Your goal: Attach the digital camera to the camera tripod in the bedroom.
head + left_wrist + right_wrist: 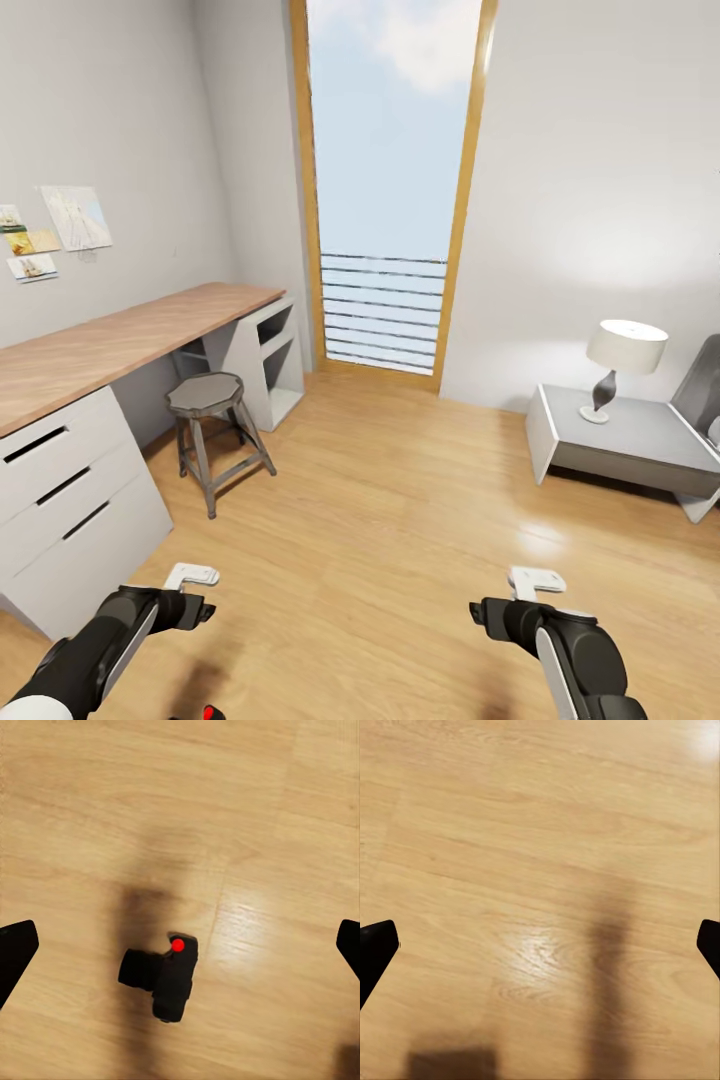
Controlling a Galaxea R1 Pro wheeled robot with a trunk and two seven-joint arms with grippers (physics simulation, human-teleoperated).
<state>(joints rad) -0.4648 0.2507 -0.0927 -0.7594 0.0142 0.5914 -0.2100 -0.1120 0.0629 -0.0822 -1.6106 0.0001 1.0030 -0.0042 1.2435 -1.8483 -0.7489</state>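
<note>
Left wrist view: the digital camera [166, 975] lies on the wood floor [270, 832], lens toward one finger, red button visible. It sits between the wide open, empty left claw [180, 945]. The right claw [540, 945] is equally spread, empty.

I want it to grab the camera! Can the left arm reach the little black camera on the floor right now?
Probably yes. The digital camera lies on the bare wood floor straight below the left gripper, whose jaws stand wide open with nothing between them and it.

Bright daylight from the window [390, 180]; lamp [622, 365] lit. Soft shadows and glare patches on my floor [540, 870]. Wrist views slightly blurry.
</note>
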